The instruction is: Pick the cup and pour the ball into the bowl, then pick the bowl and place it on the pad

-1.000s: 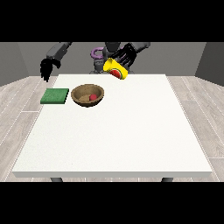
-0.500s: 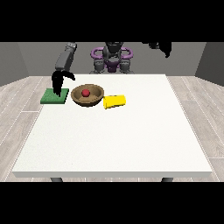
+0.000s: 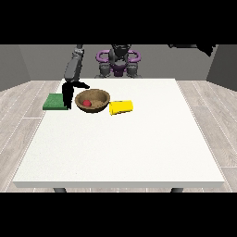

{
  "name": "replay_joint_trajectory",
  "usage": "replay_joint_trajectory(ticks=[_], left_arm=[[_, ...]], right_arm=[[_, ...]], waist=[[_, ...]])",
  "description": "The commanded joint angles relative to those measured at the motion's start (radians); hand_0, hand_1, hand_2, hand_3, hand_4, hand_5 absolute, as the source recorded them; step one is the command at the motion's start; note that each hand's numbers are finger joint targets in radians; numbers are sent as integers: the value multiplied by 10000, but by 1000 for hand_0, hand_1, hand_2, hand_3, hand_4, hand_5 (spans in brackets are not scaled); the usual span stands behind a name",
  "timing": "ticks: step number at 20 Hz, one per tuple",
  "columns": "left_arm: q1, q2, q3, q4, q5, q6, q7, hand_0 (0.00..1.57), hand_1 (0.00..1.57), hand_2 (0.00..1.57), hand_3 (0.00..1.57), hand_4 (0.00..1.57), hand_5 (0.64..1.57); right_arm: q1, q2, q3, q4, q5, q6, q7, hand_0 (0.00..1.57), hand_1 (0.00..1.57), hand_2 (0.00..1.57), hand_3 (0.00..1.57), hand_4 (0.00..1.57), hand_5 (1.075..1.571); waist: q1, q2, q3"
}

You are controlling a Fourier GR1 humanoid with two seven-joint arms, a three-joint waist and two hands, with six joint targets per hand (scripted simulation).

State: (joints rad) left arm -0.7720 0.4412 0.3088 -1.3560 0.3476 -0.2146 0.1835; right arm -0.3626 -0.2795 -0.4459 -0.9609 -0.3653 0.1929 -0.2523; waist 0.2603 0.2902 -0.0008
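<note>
Pouring looks done: the small red ball (image 3: pixel 86 102) is seen inside the round brown bowl (image 3: pixel 93 100), and the yellow cup (image 3: pixel 121 107) is lying on its side on the white bench (image 3: pixel 120 143), just beside the bowl. The bowl step seems to be in hand now. The black hand at the view's left (image 3: pixel 69 91) is held low between the bowl and the flat green pad (image 3: pixel 55 101), near the bowl's rim. Whether its fingers are open or closed cannot be told. Next, the bowl's rim must be gripped, then the bowl lifted and set flat on the pad. The bowl looks like wood, with a smooth curved wall. The pad looks soft and square. The hand at the view's right (image 3: pixel 206 47) is raised high, well apart from everything; its fingers cannot be made out.
</note>
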Motion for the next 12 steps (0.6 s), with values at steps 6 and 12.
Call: replay_joint_trajectory(ticks=[6,12], left_arm=[[239,1354,1272,453,1108,-852,60,0,0,0,0,243,1502],[546,1590,1407,540,1363,-1199,-4,0,0,0,0,224,1494]], right_arm=[[-1134,-13,276,2178,396,151,-1080,0,0,0,0,0,1569],[-1676,720,651,2637,658,-480,-1278,0,0,0,0,0,1569]], waist=[[-543,315,17],[-463,219,12]])
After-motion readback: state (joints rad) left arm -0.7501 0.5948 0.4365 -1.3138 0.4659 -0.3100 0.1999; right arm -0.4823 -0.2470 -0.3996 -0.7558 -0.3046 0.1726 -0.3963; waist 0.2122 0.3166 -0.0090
